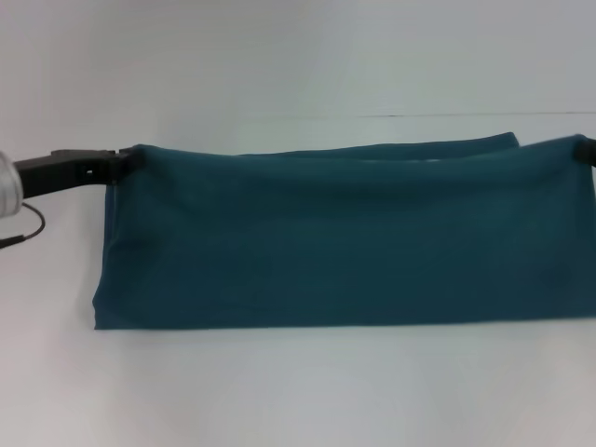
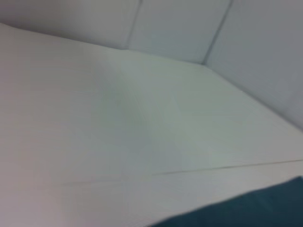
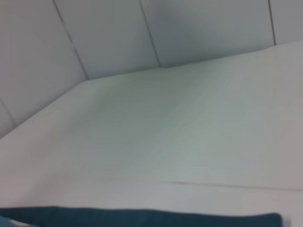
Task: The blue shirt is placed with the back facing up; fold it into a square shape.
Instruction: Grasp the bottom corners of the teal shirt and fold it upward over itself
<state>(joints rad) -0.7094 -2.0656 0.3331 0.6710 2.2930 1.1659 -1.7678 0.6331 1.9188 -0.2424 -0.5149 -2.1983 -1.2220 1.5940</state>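
Table (image 1: 279,391): a pale, plain surface that fills the head view; a thin seam line crosses it toward 12 o'clock, behind the cloth.

Blue shirt (image 1: 345,242): a wide dark teal band across the middle of the table, reaching from about 9 o'clock past 3 o'clock. Its near edge lies flat and straight on the table toward 6 o'clock. Its far edge at 12 o'clock is lifted and drawn taut between the two grippers. A second layer shows just behind that edge, so the cloth looks already doubled. No lettering shows on the visible side. Each wrist view catches only a sliver of teal at the frame's edge.

Left gripper (image 1: 126,160): at the shirt's upper corner near 10 o'clock, pinching the cloth there. It holds the corner up, probably so the edge can be carried over as one straight line.

Right gripper (image 1: 585,149): at the opposite upper corner near 2 o'clock, mostly cut off by the frame, with cloth bunching into it. It appears to pinch that corner too, matching the left to keep the edge level.

Stage, as a judgement: mid-fold, with the long band yet to be shortened into a square.

Risk: uneven pull could skew the fold line.
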